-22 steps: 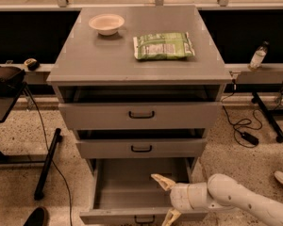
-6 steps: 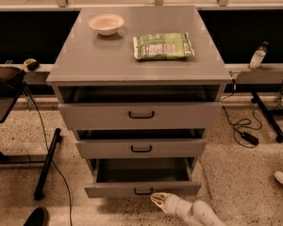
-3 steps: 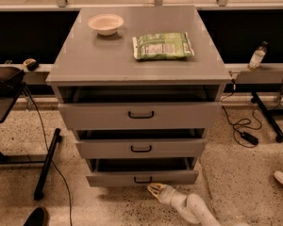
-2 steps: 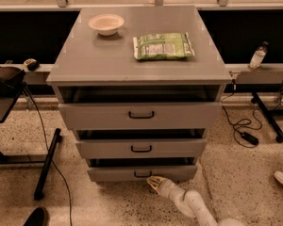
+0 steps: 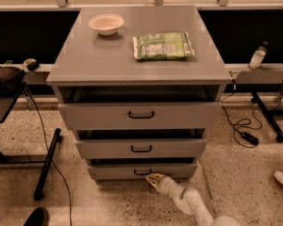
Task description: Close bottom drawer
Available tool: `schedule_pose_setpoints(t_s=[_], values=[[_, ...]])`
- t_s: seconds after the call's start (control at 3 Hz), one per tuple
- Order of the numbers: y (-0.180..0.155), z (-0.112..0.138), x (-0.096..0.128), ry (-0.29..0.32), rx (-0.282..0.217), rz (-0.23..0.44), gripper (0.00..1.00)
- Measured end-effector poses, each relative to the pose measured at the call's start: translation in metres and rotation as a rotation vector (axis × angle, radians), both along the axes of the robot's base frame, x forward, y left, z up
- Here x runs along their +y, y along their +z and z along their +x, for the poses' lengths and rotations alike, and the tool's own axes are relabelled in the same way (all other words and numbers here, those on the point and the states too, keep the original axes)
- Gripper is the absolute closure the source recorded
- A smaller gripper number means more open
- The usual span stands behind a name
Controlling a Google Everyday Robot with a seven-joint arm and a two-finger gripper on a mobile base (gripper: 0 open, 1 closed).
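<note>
Bottom drawer (image 5: 113, 172): lower centre of frame, almost in.
End effector (image 5: 154, 178): at its front, just under the handle (image 5: 142, 172) (how open, I cannot tell).
Risk: my push sits low; slipping under would leave it ajar.

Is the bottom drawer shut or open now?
Nearly shut: the bottom drawer front sits almost flush beneath the middle drawer, gripper at its handle. Fully seated: cannot tell.

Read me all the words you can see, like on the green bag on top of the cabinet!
Green bag: pale label panel with print, too small to read.
Bottle at the far right: nothing readable.
Bowl: no words.
Gripper, low at the front of the bottom drawer: no markings seen.
So no text here can be read.
</note>
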State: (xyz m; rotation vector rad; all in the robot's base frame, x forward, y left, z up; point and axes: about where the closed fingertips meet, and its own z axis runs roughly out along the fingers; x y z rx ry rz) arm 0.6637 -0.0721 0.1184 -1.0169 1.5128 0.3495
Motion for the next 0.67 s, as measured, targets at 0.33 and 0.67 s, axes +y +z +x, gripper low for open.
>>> schedule_pose_setpoints(t_s=[0.33,0.67], values=[[-0.001,-0.012,0.002,0.037,0.015,-0.003,1.0],[0.015,-0.046,-0.001,0.14,0.047,0.012,1.0]])
